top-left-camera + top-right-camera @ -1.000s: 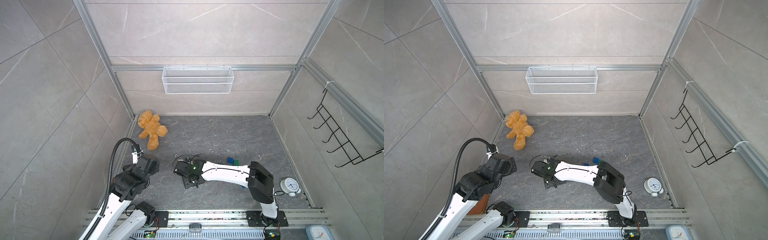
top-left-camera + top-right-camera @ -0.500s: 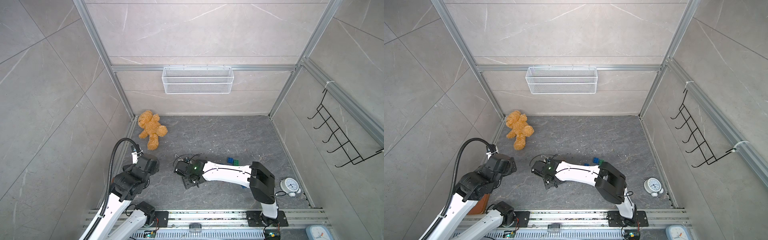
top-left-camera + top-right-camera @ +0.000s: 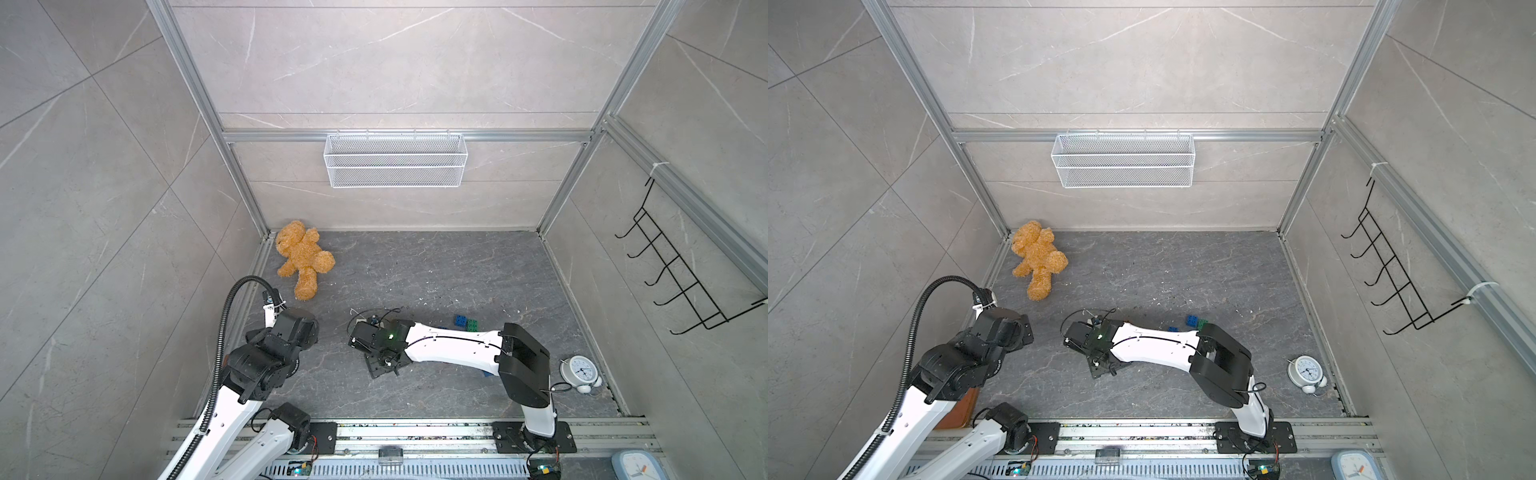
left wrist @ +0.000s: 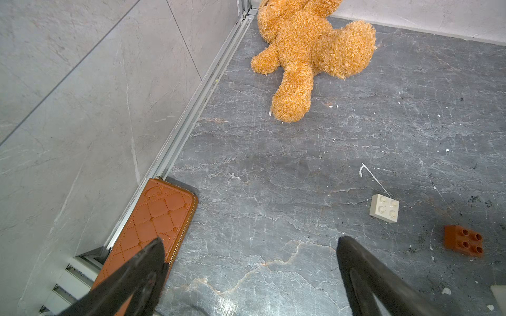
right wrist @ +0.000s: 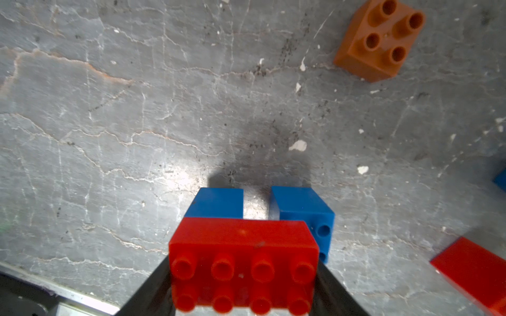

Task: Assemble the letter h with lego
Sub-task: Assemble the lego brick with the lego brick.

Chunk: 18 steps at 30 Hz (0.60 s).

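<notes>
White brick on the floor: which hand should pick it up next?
Left, probably. The left hand is open and empty, with the white brick close by; the right hand is busy, shut on the red brick.

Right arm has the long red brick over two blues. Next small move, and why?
Probably press the long red brick gently straight down before opening. The right gripper is shut on it; a blue brick sits square beneath one end, but a second blue brick beneath the other looks skewed, so the joint may not be seated. The left gripper hangs open, apart from them.
</notes>
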{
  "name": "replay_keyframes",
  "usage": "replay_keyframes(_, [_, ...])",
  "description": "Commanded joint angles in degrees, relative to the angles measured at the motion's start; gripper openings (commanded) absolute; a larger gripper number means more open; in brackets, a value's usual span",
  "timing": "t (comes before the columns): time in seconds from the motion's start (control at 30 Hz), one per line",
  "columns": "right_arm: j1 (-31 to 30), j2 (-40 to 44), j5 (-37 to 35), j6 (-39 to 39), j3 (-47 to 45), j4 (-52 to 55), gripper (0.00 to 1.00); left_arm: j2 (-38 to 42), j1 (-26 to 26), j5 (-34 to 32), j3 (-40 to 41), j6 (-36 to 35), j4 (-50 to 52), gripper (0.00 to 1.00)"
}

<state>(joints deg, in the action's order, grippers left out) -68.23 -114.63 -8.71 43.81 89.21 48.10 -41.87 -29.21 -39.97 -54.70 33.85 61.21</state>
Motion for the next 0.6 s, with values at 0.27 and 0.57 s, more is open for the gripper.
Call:
replay_keyframes(0.27, [0.73,0.7,0.39,-1.6,-1.66,-0.53,0.0,-0.54,0.38,0.15,-0.26,-1.06,-1.27,0.99])
replay_keyframes(0.57, [0.9,0.45,2.1,-2.06,-4.4,-2.62,0.0,-0.81,0.62,0.41,-0.24,-1.15,-1.36,0.99])
